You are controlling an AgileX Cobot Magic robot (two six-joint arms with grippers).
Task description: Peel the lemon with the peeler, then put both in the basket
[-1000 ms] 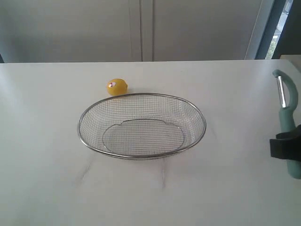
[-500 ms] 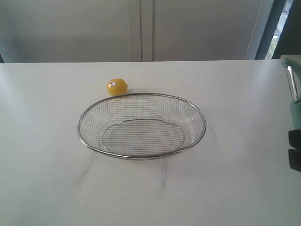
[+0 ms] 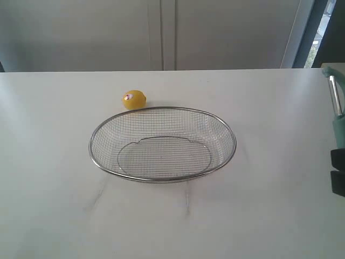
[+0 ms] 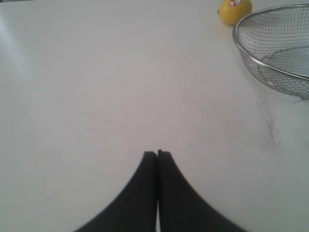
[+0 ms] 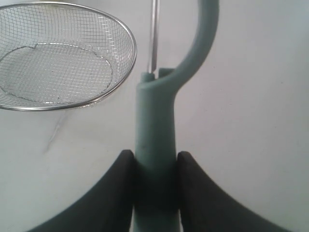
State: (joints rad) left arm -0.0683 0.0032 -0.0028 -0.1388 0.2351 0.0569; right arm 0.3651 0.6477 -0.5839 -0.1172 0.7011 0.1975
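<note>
The yellow lemon [image 3: 133, 100] with its red-and-white sticker rests on the white table just behind the basket [image 3: 161, 178], touching or nearly touching its far rim; the left wrist view also shows the lemon [image 4: 234, 9] and the basket [image 4: 260, 60]. My right gripper [image 5: 154, 159] is shut on the teal handle of the peeler [image 5: 154, 116], whose metal blade points away from the camera. In the exterior view the peeler [image 3: 338, 105] and the right gripper [image 3: 338, 172] sit at the far right edge, partly cut off. My left gripper [image 4: 157, 153] is shut and empty above bare table.
The silver mesh basket [image 5: 96, 104] is empty and lies in the middle of the white table [image 3: 54, 189]. A grey wall with vertical panel seams stands behind the table. A dark window frame shows at the back right.
The right gripper with the peeler moved to the right, toward the frame edge, between one second ago and half a second ago, then held still. Lemon and basket have not moved.
</note>
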